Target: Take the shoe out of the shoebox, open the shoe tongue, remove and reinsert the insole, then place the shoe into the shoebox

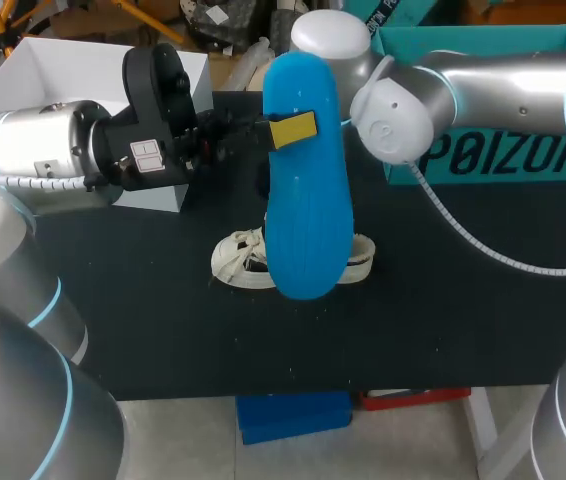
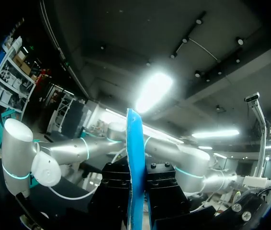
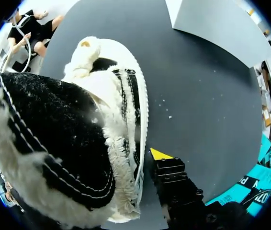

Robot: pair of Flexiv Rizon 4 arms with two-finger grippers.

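Observation:
A blue insole (image 1: 308,200) is held upright high above the table, my left gripper (image 1: 293,130) shut on its upper part. In the left wrist view the insole (image 2: 135,167) stands edge-on, clamped by the left gripper (image 2: 136,201). The white shoe (image 1: 238,262) with a fuzzy black collar lies on the black table (image 1: 143,300), partly hidden behind the insole. My right arm (image 1: 483,85) reaches down behind the insole. In the right wrist view my right gripper (image 3: 152,155) sits against the side of the shoe (image 3: 102,96) near its heel; the shoe hides part of the gripper.
A white open box (image 1: 63,60) stands at the table's back left, seen also as the white box (image 3: 212,28) beyond the shoe. A teal box (image 1: 483,40) stands at the back right. Bare black tabletop lies in front of the shoe.

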